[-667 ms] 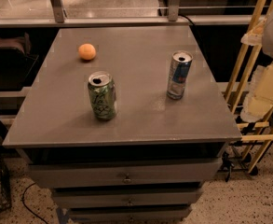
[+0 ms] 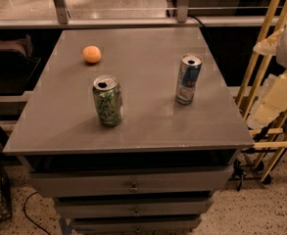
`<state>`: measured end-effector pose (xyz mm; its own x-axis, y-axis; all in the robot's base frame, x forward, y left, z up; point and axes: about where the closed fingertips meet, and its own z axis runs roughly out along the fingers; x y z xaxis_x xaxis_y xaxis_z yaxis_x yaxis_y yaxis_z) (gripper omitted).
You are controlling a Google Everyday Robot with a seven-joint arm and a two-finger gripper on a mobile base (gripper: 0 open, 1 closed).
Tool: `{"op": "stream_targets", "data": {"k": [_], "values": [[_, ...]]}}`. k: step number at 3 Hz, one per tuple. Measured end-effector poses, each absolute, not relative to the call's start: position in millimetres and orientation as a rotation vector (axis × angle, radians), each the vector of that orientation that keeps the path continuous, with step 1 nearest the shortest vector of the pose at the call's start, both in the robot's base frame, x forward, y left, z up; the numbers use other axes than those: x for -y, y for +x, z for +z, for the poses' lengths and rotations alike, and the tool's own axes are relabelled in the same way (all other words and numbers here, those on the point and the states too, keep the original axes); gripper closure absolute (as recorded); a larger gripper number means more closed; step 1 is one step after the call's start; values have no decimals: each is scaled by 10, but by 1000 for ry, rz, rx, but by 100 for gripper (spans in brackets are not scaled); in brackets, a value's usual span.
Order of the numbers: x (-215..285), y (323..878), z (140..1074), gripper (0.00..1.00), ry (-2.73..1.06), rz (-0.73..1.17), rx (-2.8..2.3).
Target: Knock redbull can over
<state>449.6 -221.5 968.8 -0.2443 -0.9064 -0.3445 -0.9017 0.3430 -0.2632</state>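
Note:
The redbull can [image 2: 188, 79], slim, blue and silver with an open silver top, stands upright on the right half of the grey table top [image 2: 148, 43]. My gripper is in view. Its pale cream and white parts [image 2: 286, 89] show at the right edge, beside the table and apart from the can.
A wider green patterned can [image 2: 107, 101] stands upright left of centre near the front. An orange ball [image 2: 91, 54] lies at the back left. Drawers [image 2: 133, 185] sit below the top. A wooden rack [image 2: 263, 72] stands close to the table's right side.

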Motion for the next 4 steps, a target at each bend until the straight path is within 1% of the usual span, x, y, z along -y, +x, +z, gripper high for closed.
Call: {"op": "stream_targets", "data": {"k": [1,2,4], "values": [[2243,4732,9539,0,-1405,137,-2107],[2127,5029,9414,0,-1283,277,-1979],[1822,5515,9159,0,-1187,464,-1772]]}}
